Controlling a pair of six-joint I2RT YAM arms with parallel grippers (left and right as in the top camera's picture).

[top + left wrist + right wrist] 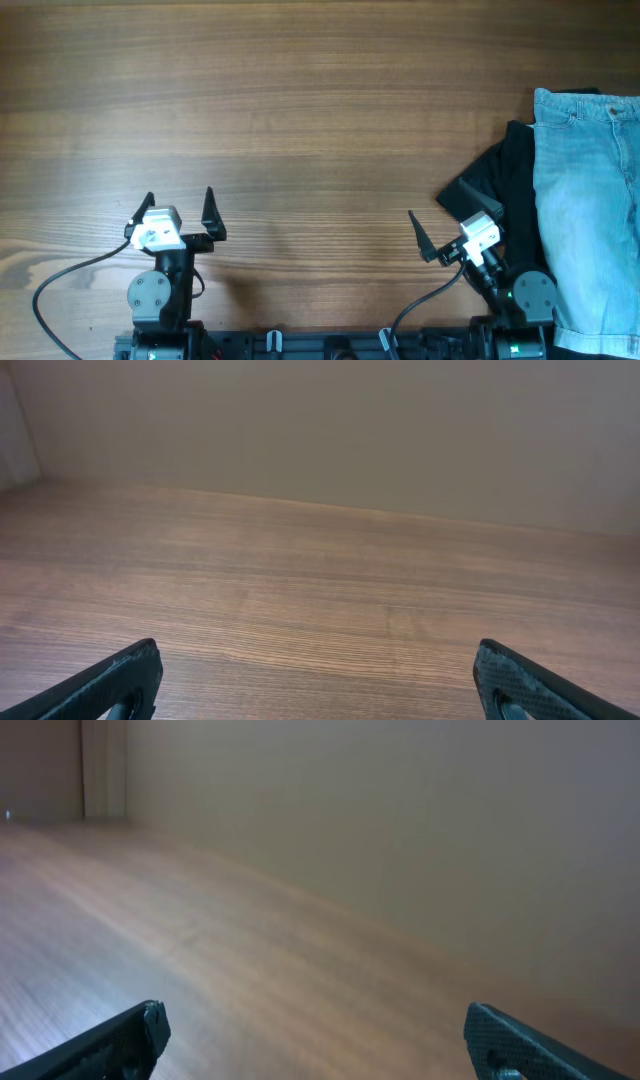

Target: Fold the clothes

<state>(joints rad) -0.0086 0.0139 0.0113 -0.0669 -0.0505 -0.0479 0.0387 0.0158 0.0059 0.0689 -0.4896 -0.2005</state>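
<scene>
The light-blue denim shorts lie at the table's right edge in the overhead view, waistband at the far end, cuffed hem at the near edge. They rest on a black garment. My right gripper is open and empty, just left of the black garment. My left gripper is open and empty at the near left, far from the clothes. Both wrist views show only bare wood between the open fingers, the left gripper and the right gripper.
The wooden table spreads across the overhead view. A black cable runs from the left gripper's wrist out toward the near left corner. The arm bases stand at the near edge.
</scene>
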